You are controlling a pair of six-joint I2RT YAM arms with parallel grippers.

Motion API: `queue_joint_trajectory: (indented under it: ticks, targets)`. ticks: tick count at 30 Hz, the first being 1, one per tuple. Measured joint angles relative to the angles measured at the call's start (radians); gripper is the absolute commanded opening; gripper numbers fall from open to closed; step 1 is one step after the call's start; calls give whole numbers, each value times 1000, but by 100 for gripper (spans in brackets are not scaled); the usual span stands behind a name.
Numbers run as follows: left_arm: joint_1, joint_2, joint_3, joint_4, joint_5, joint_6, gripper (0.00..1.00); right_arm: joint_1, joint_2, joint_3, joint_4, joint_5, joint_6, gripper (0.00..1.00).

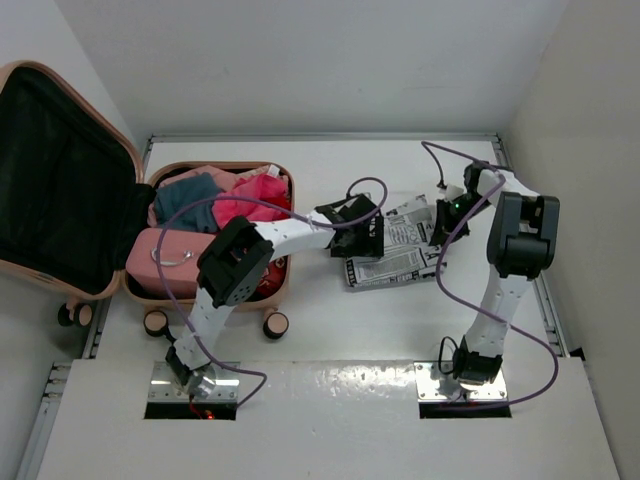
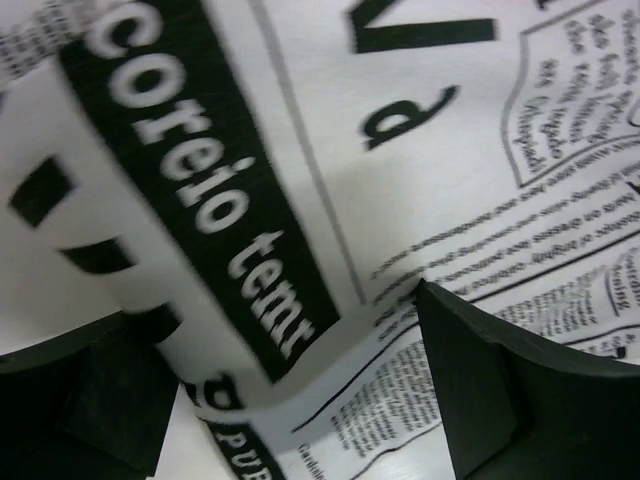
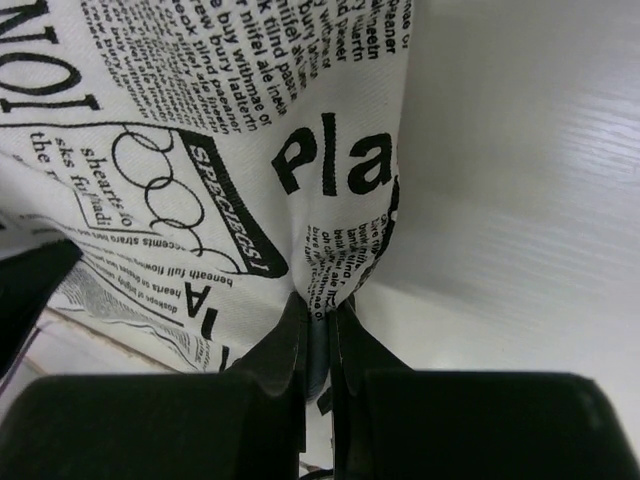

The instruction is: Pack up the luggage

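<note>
Cloth (image 1: 392, 265): right end effector (image 3: 318, 305) clamped on edge. left end effector (image 2: 290, 320) open, seemingly straddling fold (image 2: 262, 388). Seat deep, close, catch both layers.

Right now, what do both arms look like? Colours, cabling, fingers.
The left arm and right arm match: white links with blocky black joint housings. A purple cable loops loosely along each. The left gripper and right gripper have matte black, wedge-shaped fingers. Each base sits on a bare metal plate. No readable markings show.
</note>
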Motion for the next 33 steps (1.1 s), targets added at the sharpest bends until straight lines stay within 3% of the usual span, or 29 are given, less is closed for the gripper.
queue_joint_trajectory:
  ticks: [3,6,7,10,16,21,33]
  targets:
    - [-15,6,6,1,-3,0,79,18,-5,-9,12,19,0,0]
    - [-15,14,6,1,3,2,45,31,-10,-14,18,27,1,0]
    - [-14,17,7,5,7,2,24,35,-13,-17,21,27,4,0]
    - [-15,22,28,3,24,32,1,55,-39,-44,42,25,21,0]
    - [11,2,62,-58,25,146,0,115,-156,-66,42,-20,72,0]
    - [75,-116,70,-111,49,264,0,193,-249,-5,39,-92,136,0]
    - [245,-690,42,-143,-4,498,0,462,-346,352,240,-152,336,0]
